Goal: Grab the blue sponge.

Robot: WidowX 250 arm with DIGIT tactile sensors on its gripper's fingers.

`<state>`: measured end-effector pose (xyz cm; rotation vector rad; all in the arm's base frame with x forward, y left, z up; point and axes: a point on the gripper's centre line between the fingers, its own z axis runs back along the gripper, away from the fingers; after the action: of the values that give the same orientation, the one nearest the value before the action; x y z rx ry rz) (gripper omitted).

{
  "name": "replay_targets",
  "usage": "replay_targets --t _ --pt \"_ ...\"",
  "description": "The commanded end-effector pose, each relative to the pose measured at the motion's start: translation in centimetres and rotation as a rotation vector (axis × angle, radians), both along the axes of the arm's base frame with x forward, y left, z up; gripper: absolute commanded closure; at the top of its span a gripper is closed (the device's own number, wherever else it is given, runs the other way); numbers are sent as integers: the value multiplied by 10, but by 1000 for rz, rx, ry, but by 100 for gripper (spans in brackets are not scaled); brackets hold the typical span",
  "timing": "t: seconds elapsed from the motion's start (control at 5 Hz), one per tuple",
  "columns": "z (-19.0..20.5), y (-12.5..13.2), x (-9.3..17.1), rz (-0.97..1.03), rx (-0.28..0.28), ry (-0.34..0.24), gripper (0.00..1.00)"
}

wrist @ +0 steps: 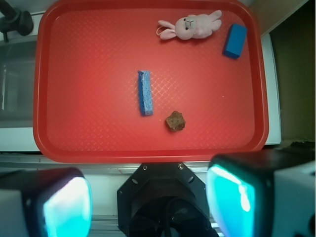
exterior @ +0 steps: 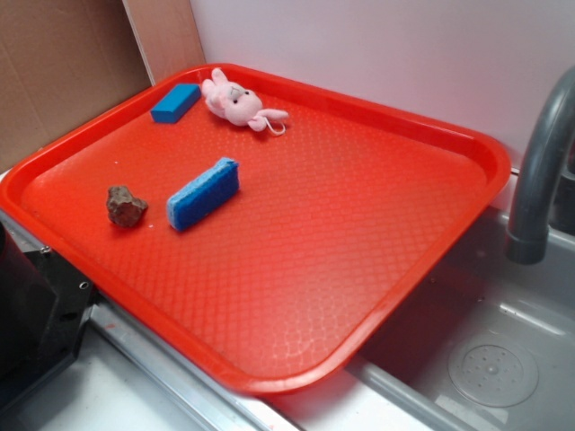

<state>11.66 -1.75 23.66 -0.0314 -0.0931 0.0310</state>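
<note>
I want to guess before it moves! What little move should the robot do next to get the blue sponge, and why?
Probably glide forward and start coming down toward the blue sponge. The gripper looks open and hangs high above the near edge of the red tray, touching nothing. The sponge stands on its narrow edge mid-tray, with the brown lump close beside it, so it should aim carefully.

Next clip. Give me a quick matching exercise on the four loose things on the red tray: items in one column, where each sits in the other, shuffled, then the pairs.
Items:
1. blue sponge
2. small blue block
3. pink plush bunny
4. brown lump

Places:
A. far corner of the tray, beside the bunny
B. standing on edge near the middle
C. next to the sponge, towards the robot
D. by the far rim, between block and open tray

Pairs: 1-B, 2-A, 3-D, 4-C
</note>
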Motion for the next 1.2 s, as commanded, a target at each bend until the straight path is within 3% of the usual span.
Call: replay_targets --t 0.0,0.2,0.4,0.6,1.0 --pt "0 0 0 0 0 0 0" --pt "-47 12 17 -63 28 84 0" --pt "-97 14 47 -123 -44 36 0" --pt "-131 -6 63 -189 -47 -33 0" --pt "-184 -15 76 -158 27 37 0"
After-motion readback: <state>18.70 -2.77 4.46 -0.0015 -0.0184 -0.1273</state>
